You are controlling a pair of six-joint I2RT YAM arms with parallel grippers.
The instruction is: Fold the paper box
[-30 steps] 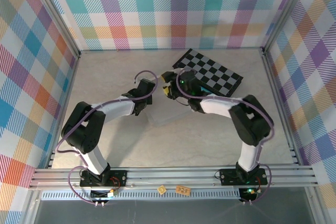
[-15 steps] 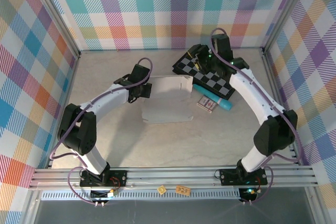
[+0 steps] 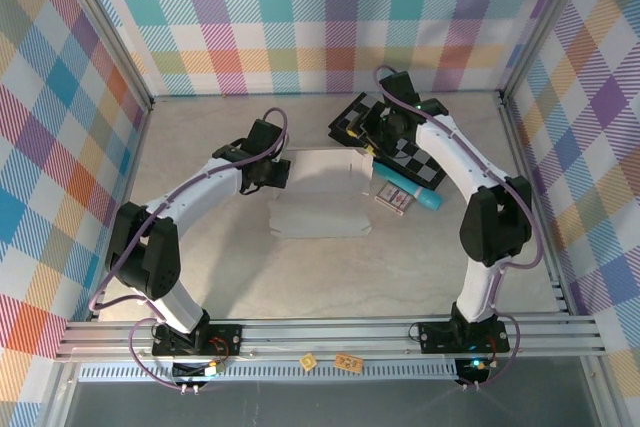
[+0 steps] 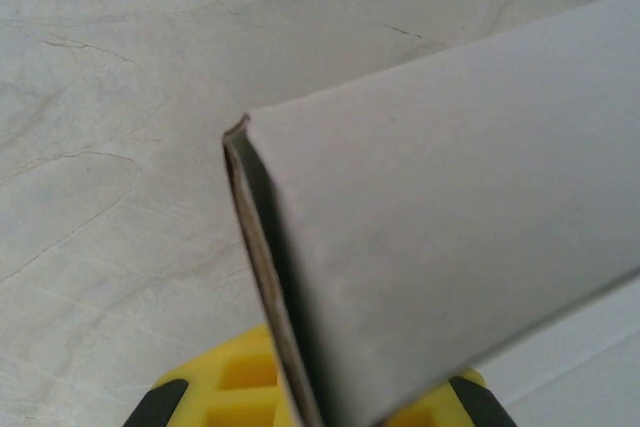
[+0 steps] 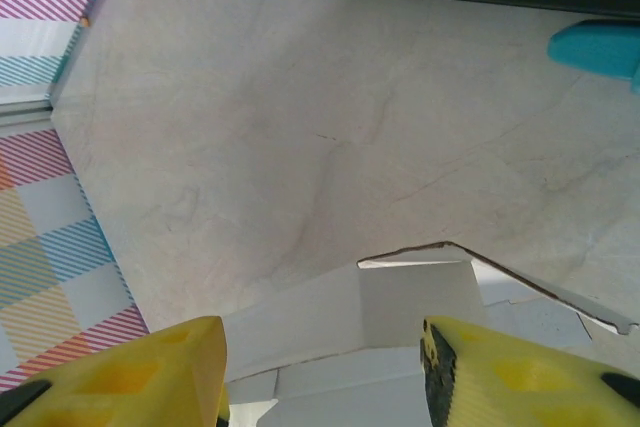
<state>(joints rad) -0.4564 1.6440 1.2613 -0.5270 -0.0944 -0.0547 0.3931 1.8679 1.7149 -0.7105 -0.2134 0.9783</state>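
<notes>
**At mid-table: L side pinching box flap, R fingers spread wide**

On table (image 3: pixel 200 257) centre, per top cam: paper box (image 3: pixel 320 212) lying as flat white sheet, far strip folded up into a low wall along the back edge. Clamped onto left end of that wall w/ left gripper (image 3: pixel 276 173), arm reaching in from near-left.

Via left wrist cam: yellow fingers (image 4: pixel 225 397) closed on either side of the cardboard edge, strip standing upright and running off to the right over pale marble-look surface. Held firmly, no gap visible btwn pads and card.

At right end of same wall: right gripper (image 3: pixel 368 145), poised above the flap corner. Via right wrist cam: fingers (image 5: pixel 160 372) set well apart, nothing btwn them, box corner w/ a raised tab just below. Contact w/ card: cannot tell.

Behind and right of box: black-and-grey checkered board (image 3: pixel 412 159), partly under right arm. Near front edge of board, just right of box: small patterned packet (image 3: pixel 393 197), w/ teal item (image 3: pixel 425 199) beside it. Neither touching the box.
</notes>
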